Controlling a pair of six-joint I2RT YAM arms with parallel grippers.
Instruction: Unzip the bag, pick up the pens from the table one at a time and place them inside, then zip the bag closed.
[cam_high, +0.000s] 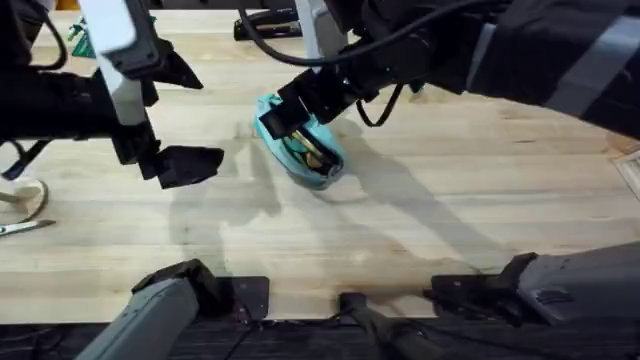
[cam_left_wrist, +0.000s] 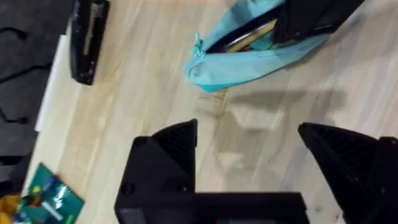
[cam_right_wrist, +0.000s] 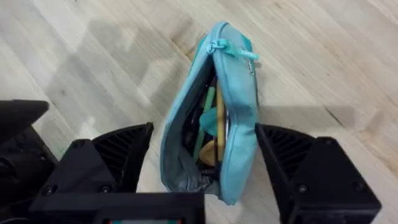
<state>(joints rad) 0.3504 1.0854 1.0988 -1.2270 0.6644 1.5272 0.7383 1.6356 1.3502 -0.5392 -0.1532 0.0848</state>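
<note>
Though unzipped, teal bag (cam_right_wrist: 233, 134) pen-stuffed

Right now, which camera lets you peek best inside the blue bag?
The right wrist view: the bag lies open between the right claw fingers, yellow pens inside. The overhead view shows the bag smaller and partly covered by the arm; the left wrist view shows its side and just part of the opening.

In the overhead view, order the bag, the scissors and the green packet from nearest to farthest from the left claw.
1. The bag: to the right of the left claw, mid-table.
2. The green packet: far left corner.
3. The scissors: at the left edge.
</note>
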